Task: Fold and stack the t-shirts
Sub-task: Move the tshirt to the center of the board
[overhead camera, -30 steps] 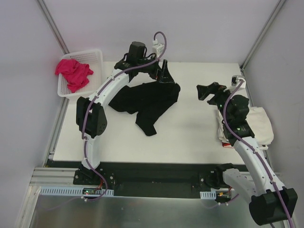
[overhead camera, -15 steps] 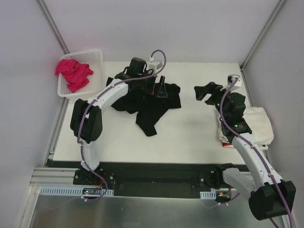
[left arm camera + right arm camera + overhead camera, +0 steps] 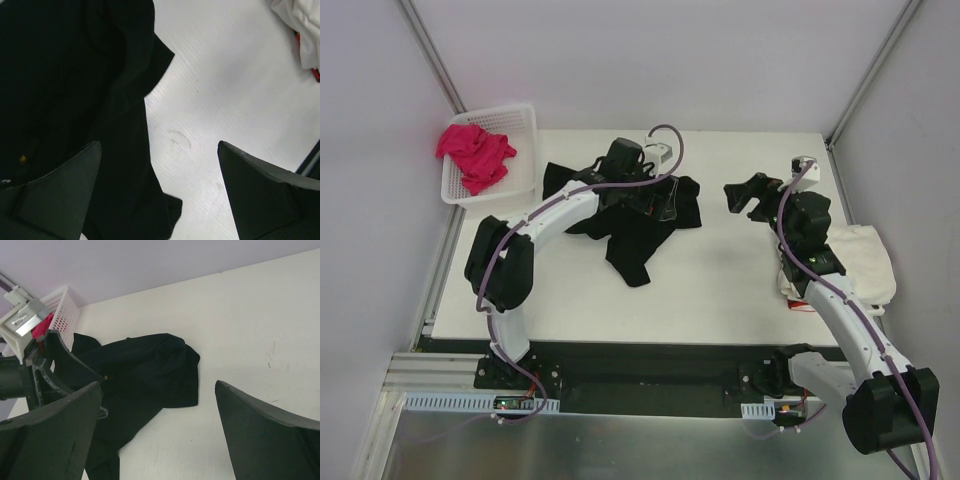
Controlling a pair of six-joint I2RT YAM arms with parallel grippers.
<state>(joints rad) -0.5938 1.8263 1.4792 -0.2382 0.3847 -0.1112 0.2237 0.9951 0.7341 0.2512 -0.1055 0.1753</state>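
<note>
From overhead you see the black t-shirt (image 3: 638,222) lying crumpled on the table (image 3: 720,290), towards 11 o'clock from its middle. Your left gripper (image 3: 660,203) is down over the shirt's far edge with its jaws spread and nothing between them. The right gripper (image 3: 744,194) hangs at 2 o'clock, jaws also apart and empty. The pink t-shirt (image 3: 474,155) sits in the basket (image 3: 527,118) at 10 o'clock, and the cream-white t-shirts (image 3: 866,262) lie at 4 o'clock under the right arm. In your left wrist view, the fingers (image 3: 55,200) stand wide, with black cloth filling the 9 to 12 o'clock side. In your right wrist view, the wide, empty fingers (image 3: 265,435) frame that same shirt just left of centre.
</note>
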